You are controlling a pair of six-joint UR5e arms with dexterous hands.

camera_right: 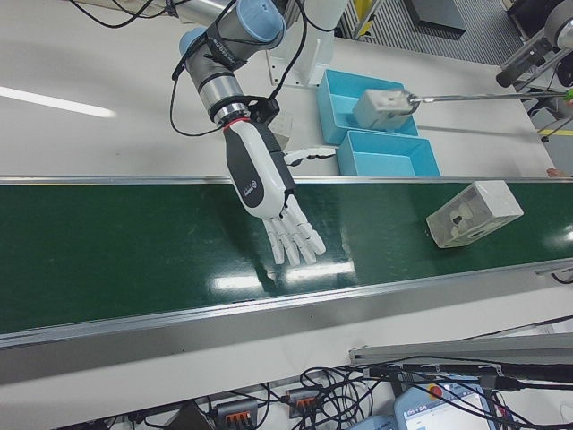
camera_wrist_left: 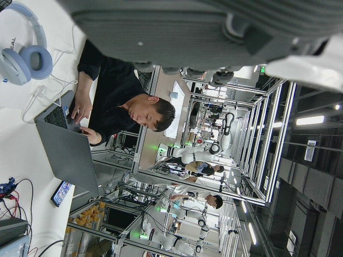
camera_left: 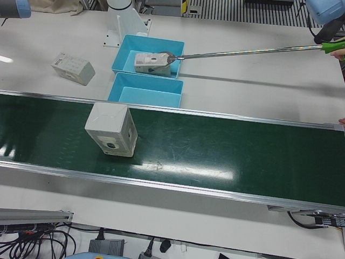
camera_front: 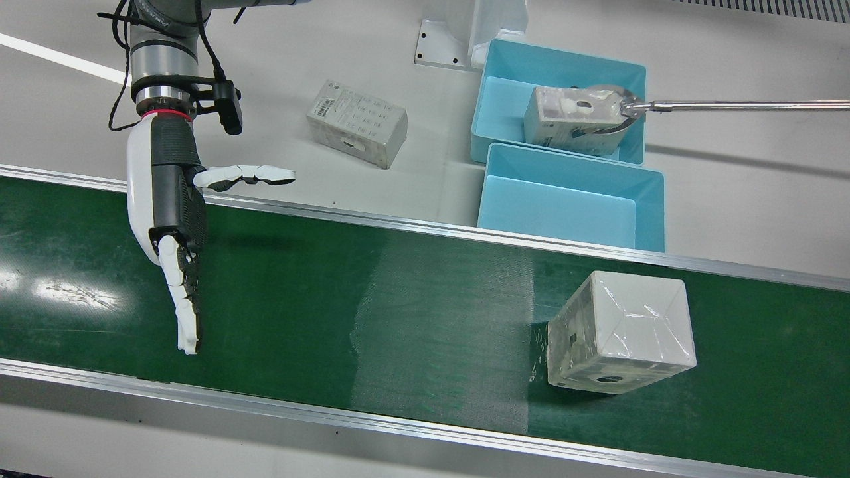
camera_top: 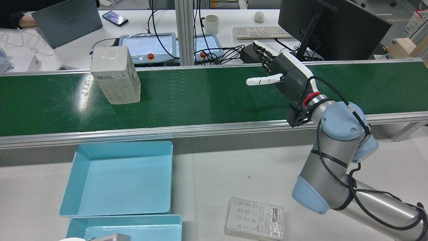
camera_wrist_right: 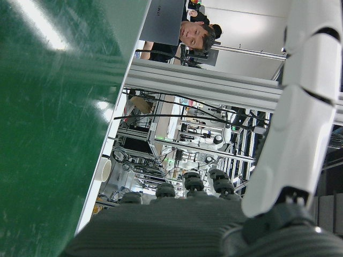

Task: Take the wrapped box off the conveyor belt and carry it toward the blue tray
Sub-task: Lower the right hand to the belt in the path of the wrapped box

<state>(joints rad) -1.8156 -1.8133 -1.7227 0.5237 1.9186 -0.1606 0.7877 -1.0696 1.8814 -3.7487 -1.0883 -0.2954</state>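
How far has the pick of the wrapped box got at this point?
Nothing looks done yet: the wrapped box stands untouched on the conveyor belt. In hand: the right hand hovers open over the belt, well apart from the box, holding nothing. Left: reaching it, grasping, lifting, and carrying it to the blue tray, whose nearer bin is empty. A long grabber tool holds another box in the farther bin.

Beyond my right hand, across the belt, stands a white desk [camera_top: 83,50]. On it I see a grey laptop [camera_top: 67,21], a phone [camera_top: 115,17], a white mug [camera_top: 211,24], a keyboard [camera_top: 259,32] and a black monitor [camera_top: 331,28]. Two metal posts [camera_top: 183,31] rise behind the belt. Farther away there are metal racks [camera_wrist_left: 246,160] under bright ceiling lights [camera_wrist_left: 312,121].
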